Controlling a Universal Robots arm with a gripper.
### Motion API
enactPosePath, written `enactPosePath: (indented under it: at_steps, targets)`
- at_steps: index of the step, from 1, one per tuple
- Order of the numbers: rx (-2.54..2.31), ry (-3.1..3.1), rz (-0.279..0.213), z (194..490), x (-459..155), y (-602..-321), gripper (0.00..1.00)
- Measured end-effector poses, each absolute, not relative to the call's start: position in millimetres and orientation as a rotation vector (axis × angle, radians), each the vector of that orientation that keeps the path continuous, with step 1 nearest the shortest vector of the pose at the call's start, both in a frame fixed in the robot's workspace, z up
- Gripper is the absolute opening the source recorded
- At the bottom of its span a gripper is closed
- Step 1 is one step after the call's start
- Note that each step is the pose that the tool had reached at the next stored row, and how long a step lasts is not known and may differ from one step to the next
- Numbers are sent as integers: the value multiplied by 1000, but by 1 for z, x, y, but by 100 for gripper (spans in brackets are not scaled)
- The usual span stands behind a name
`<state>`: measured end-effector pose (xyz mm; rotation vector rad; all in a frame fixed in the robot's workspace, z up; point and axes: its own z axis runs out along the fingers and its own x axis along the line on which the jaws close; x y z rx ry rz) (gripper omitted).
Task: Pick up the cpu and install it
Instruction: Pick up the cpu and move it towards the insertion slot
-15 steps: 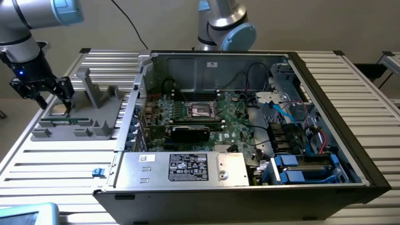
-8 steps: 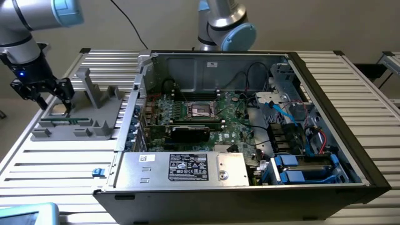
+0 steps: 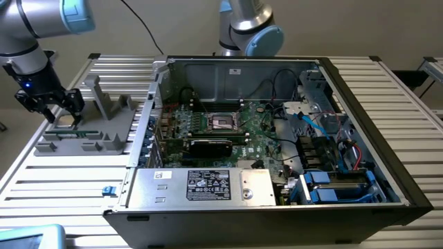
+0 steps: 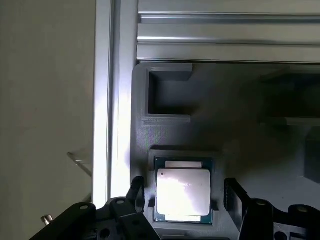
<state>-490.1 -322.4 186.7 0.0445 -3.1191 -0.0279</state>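
The cpu (image 4: pixel 183 192) lies flat, metal top up, in a pocket of the grey holder (image 4: pixel 165 132) on the worktop (image 3: pixel 62 179), beside the open computer case (image 3: pixel 229 78). My hand (image 3: pixel 64 115) hovers over it, fingers apart on either side. Light, stiff and fragile, I judge; best gripped by opposite edges.

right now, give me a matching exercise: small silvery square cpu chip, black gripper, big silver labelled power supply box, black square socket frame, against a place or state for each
1 cpu
2 gripper
3 power supply box
4 socket frame

a on the green motherboard
b open, over the grey plastic holder
c seated in the holder's recess
d inside the black case, by its wall nearest the exterior camera

Pairs: 1-c, 2-b, 3-d, 4-a
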Motion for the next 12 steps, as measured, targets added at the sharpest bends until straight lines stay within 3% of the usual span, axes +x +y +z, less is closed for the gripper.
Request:
enactPosePath:
  at_steps: [9,12]
  targets:
    - [43,-3091,-29,186,-487,-322,75]
    - [43,-3091,-6,186,-487,-323,75]
